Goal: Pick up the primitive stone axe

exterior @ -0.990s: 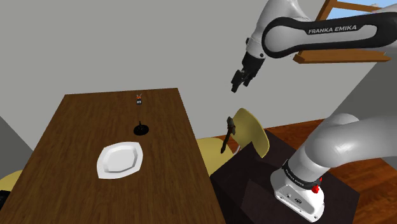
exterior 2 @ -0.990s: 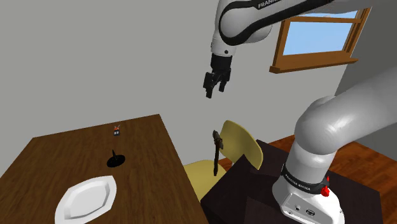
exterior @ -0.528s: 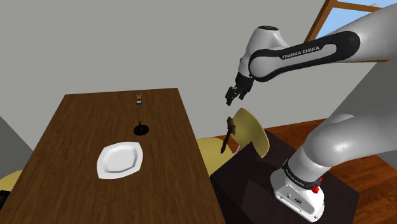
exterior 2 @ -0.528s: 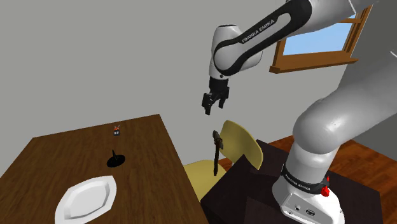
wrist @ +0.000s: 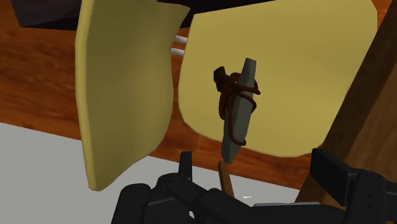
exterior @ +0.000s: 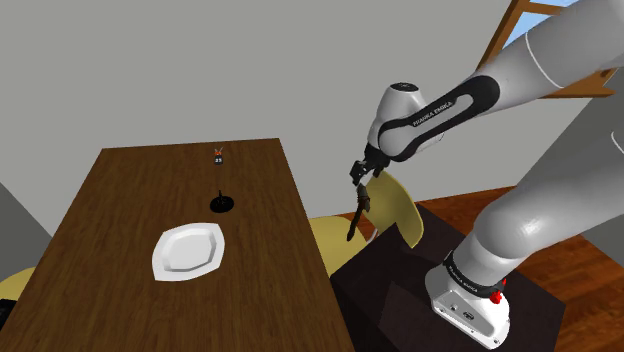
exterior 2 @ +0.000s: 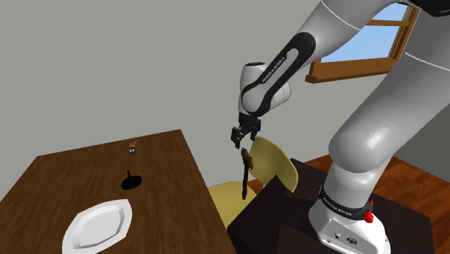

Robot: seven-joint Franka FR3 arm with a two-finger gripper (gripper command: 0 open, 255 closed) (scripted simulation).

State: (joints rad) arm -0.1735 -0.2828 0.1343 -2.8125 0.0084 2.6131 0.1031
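- Gripper (exterior: 357, 172): fingers spread apart, nothing between them held. In the wrist view the two black fingers (wrist: 186, 167) stand wide of each other.
- Change over the last second: the arm has swung down from high against the grey wall. The gripper (exterior 2: 239, 137) now hangs just above the top of the axe. The fingers were apart throughout.
- Stone axe (exterior: 357, 208): unmoved. It stands near upright, head up and handle down, on the yellow chair (exterior: 397, 207) beside the table (exterior: 110, 215), and not on the tabletop.
- Second exterior view: axe (exterior 2: 246, 169) directly under the gripper, a small gap between them, no contact.
- Wrist view: grey stone head (wrist: 238, 108) bound with dark reddish cord, seen against the chair (wrist: 286, 63). It sits ahead of the fingers and within their spread (nearer one finger than the other).
- Reading: approach nearly done, grasp not yet made. The next step is likely a short descent so the fingers straddle the head or upper handle, then closing.
- Risk: a propped axe may topple if nudged off-centre.
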